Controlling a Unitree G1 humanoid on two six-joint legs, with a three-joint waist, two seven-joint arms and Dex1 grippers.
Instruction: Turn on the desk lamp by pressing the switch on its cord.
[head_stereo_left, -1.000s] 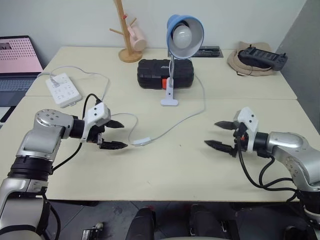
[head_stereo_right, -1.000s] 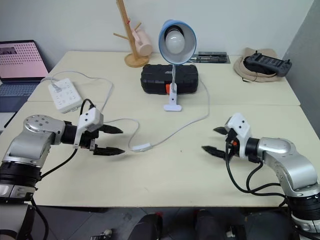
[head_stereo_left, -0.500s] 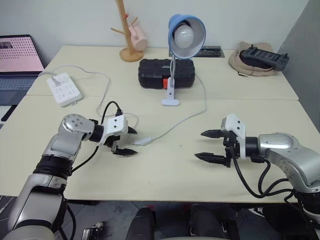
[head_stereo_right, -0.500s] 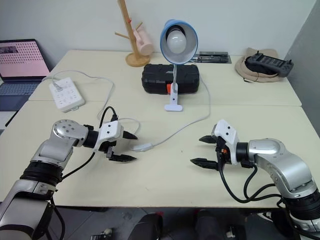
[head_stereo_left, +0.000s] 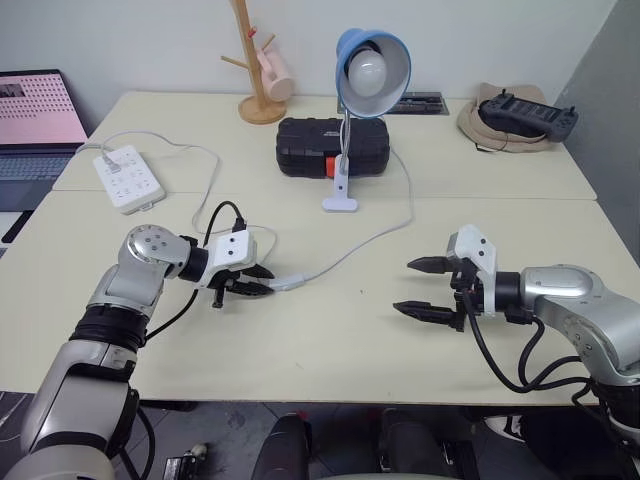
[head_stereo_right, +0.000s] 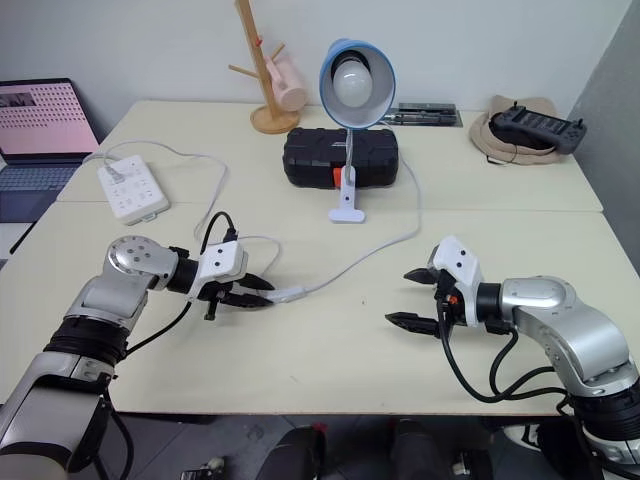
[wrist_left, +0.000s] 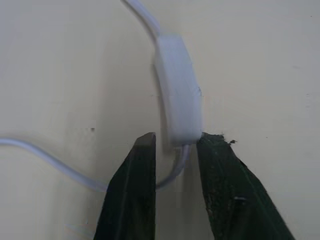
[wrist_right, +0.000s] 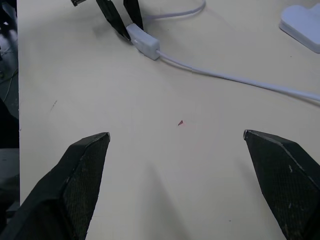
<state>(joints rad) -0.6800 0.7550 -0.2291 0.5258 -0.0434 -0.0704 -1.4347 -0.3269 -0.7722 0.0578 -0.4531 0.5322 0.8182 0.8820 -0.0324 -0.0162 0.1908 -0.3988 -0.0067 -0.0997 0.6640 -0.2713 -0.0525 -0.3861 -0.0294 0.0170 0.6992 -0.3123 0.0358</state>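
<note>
The desk lamp (head_stereo_left: 370, 65) stands at the middle back of the table, its blue shade tipped toward me and its round white bulb unlit. Its thin white cord (head_stereo_left: 370, 235) curves forward and left to the small white switch (head_stereo_left: 287, 282), which lies flat on the table. My left gripper (head_stereo_left: 268, 282) is shut on the switch's left end. In the left wrist view its fingertips (wrist_left: 145, 150) flank the end of the switch (wrist_left: 179, 95), where the cord leaves it. My right gripper (head_stereo_left: 403, 286) hovers wide open to the right of the switch, holding nothing.
A white power strip (head_stereo_left: 127, 178) lies at the left and a black case (head_stereo_left: 331, 147) sits behind the lamp's base. A wooden mug tree (head_stereo_left: 258, 80) with a pink cup, a laptop (head_stereo_left: 38, 110) and a hat holding a controller (head_stereo_left: 515, 115) line the back.
My left gripper moved right to the switch and closed from wide open onto its end. The right gripper stays open, a little left of where it was and nearer to me.
</note>
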